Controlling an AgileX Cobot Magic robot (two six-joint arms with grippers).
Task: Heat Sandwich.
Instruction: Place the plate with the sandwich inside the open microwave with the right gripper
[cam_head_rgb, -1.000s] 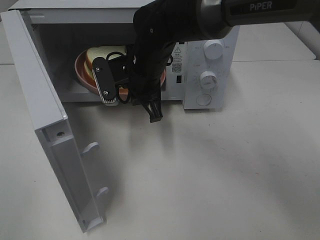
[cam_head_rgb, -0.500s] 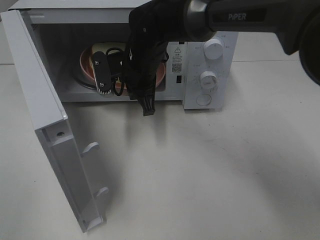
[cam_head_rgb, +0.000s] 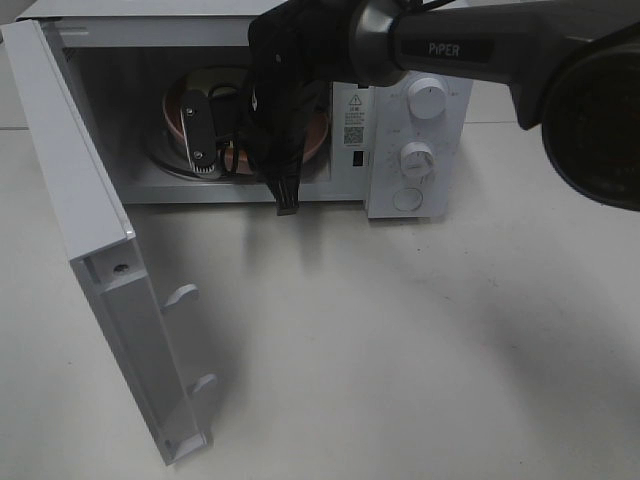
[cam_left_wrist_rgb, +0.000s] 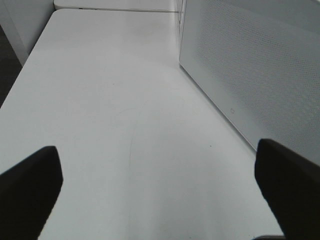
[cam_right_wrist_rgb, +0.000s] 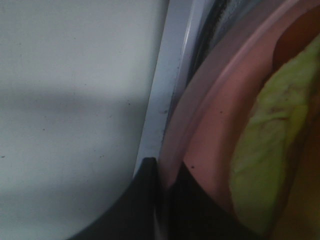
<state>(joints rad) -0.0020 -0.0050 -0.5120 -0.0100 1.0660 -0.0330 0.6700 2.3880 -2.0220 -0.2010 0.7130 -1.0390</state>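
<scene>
The sandwich (cam_right_wrist_rgb: 270, 145) shows its yellow-green filling on the round pink plate (cam_right_wrist_rgb: 215, 130) in the right wrist view. My right gripper (cam_right_wrist_rgb: 162, 200) is shut on the plate's rim, one dark finger on each side. In the high view the plate (cam_head_rgb: 176, 108) lies inside the open white microwave (cam_head_rgb: 420, 120), and the black right arm covers most of it, sandwich included. The right gripper (cam_head_rgb: 284, 198) hangs at the front sill of the cavity. My left gripper (cam_left_wrist_rgb: 157, 195) stands open over the bare table, with nothing between its fingers.
The microwave door (cam_head_rgb: 100, 250) swings out to the left, toward the table's front. Two knobs (cam_head_rgb: 428, 100) sit on the control panel at the right. A white perforated panel (cam_left_wrist_rgb: 260, 75) stands beside the left gripper. The white table (cam_head_rgb: 420, 350) spreads in front.
The right arm has carried the plate back and to the left, deeper into the microwave cavity. The left gripper has stayed open.
</scene>
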